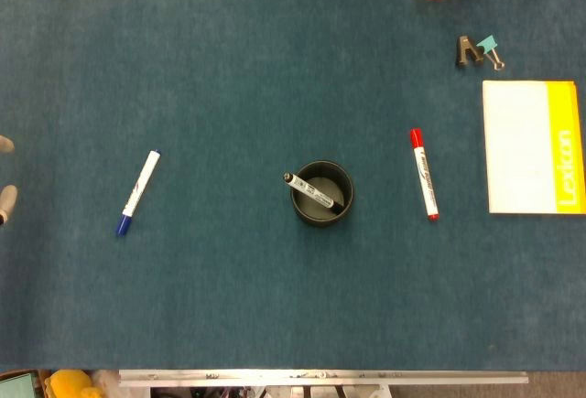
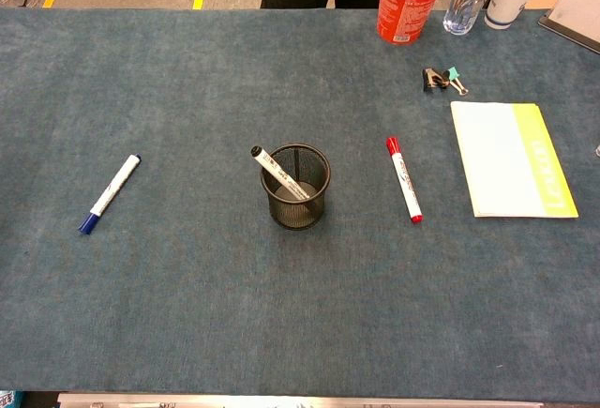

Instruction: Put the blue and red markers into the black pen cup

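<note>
The black wire-mesh pen cup (image 2: 296, 188) stands upright mid-table, probably centred so either arm can reach it; a black-capped marker (image 2: 278, 174) already leans inside. The blue-capped white marker (image 2: 110, 194) lies flat well to its left, the red-capped white marker (image 2: 404, 179) flat to its right, one per side. Only pale fingertips of the left hand (image 1: 5, 199) show at the head view's edge, its grasp impossible to judge; the right hand is unseen. The white-and-yellow notepad (image 2: 511, 158) reads "Lexon".

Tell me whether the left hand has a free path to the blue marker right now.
Probably yes. The left hand shows only as fingertips at the left edge of the head view, and the blue marker lies alone on bare blue cloth with nothing between them. The black pen cup sits well beyond it.
</note>
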